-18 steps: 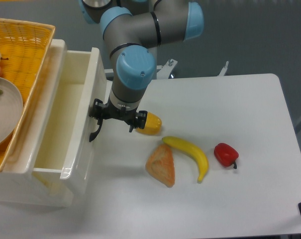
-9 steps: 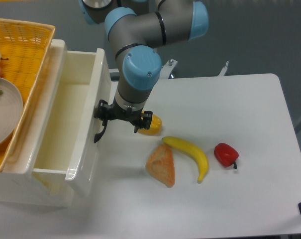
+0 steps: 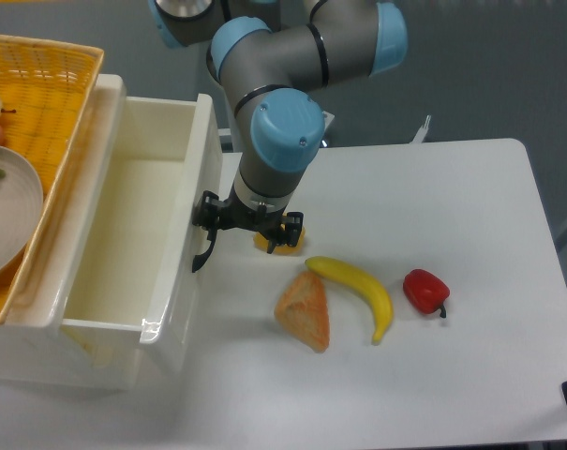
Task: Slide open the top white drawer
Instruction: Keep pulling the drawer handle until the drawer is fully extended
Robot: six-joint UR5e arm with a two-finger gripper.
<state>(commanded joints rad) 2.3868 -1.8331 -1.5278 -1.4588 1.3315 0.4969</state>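
Change since earlier frames: the top white drawer (image 3: 133, 234) stands further out to the right, its front panel shifted along the counter (image 3: 433, 375); the gripper (image 3: 248, 225) has travelled right with it and now covers more of the yellow-orange item (image 3: 281, 246) behind it.

Top white drawer: glossy white tray, pulled well out of the cabinet, interior bare and cream-toned. Its black curved handle (image 3: 201, 255) sits on the front panel, facing the counter.

Gripper: black, 2-finger, pointing down just beside the drawer front, its left finger at the handle. Whether the fingers clamp the handle or only hook it, I cannot tell; the opening between them cannot be judged from this angle.

Arm: grey links with light-blue joint caps (image 3: 286, 127), reaching down from the top edge.

Counter contents, right of the drawer: 1 bread wedge (image 3: 305, 314), 1 banana (image 3: 358, 291) just beside it, 1 red pepper (image 3: 425, 291) apart to the right.

Upper left: yellow wicker basket (image 3: 49, 103) on top of the cabinet, holding a pale plate (image 3: 7, 216).
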